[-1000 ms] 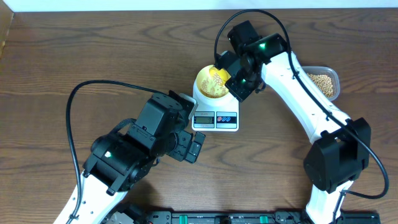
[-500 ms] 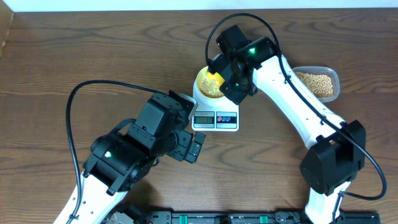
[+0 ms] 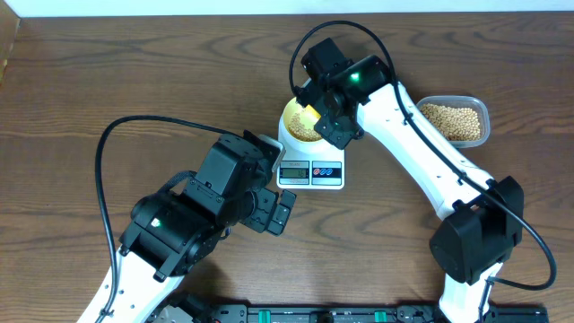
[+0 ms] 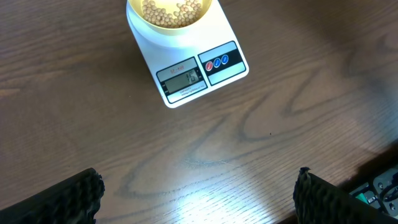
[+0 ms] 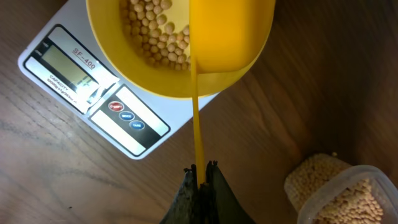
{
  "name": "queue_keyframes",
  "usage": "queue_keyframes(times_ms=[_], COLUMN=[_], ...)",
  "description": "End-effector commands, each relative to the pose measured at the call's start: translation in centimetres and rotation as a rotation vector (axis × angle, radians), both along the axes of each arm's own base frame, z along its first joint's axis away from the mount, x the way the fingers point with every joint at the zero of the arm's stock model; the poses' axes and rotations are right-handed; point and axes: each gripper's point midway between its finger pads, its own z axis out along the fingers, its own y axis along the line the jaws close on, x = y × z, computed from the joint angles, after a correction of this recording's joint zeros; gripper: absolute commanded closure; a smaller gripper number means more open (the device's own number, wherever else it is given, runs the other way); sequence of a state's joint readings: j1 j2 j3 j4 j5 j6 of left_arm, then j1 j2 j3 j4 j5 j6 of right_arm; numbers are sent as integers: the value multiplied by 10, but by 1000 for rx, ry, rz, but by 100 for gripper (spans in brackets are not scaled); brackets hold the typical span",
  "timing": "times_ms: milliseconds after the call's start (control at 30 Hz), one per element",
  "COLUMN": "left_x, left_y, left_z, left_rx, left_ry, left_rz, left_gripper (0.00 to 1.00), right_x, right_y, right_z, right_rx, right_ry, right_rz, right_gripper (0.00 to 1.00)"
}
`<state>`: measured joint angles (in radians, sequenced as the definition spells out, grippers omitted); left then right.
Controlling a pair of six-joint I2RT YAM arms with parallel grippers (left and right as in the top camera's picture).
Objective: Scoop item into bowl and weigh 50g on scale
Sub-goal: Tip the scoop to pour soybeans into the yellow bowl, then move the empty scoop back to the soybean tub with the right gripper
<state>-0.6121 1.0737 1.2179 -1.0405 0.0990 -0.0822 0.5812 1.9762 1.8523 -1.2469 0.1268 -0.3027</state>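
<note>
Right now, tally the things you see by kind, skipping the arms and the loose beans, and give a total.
Scale: 1
Bowl: 1
Clear tub: 1
Yellow scoop: 1
Total: 4

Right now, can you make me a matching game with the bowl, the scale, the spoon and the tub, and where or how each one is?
Things:
1. bowl
2. scale
3. yellow spoon
4. clear tub

Descriptions:
A. pinched by the shut right gripper, over the bowl
B. white, with red and blue buttons
C. off to the side, full of beans
D. sitting on the scale with beans inside

Pairs: 1-D, 2-B, 3-A, 4-C.
</note>
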Motion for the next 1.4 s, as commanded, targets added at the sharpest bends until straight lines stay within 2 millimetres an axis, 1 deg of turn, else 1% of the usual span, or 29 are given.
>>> queue_keyframes(times_ms=[0, 200, 367, 467, 533, 667, 767, 867, 1000, 1100, 1233, 1367], left_x=[2, 2, 2, 2, 2, 2, 2, 2, 2, 2, 2, 2], left_y=[0, 0, 0, 0, 0, 0, 0, 0, 0, 0, 0, 0], left_z=[3, 3, 3, 3, 3, 3, 3, 3, 3, 3, 3, 3], left_rx=[-5, -5, -5, -5, -5, -5, -5, -5, -5, -5, -5, -5], left_ry=[-3, -4, -3, -3, -4, -4, -4, -4, -3, -4, -3, -4], left_rz=[9, 9, 9, 9, 9, 9, 9, 9, 9, 9, 9, 9], left_gripper=[0, 0, 0, 0, 0, 0, 0, 0, 0, 0, 0, 0], right_x=[5, 4, -4, -8, -8, 1, 9, 15, 19, 21, 28, 33], right_y=[2, 5, 19, 28, 31, 20, 4, -20, -65, -100, -145, -178], right_z=[7, 8, 16, 28, 39, 63, 78, 90, 99, 102, 107, 106], right_rx=[-25, -11, 68, 140, 177, 209, 233, 242, 234, 226, 228, 229], right_ry=[-37, -34, 10, 28, 26, -11, -44, -64, -66, -57, -78, -87], right_rz=[17, 29, 60, 75, 82, 53, -5, -75, -199, -294, -422, -516], right_gripper=[99, 99, 99, 99, 99, 99, 99, 99, 99, 99, 99, 99])
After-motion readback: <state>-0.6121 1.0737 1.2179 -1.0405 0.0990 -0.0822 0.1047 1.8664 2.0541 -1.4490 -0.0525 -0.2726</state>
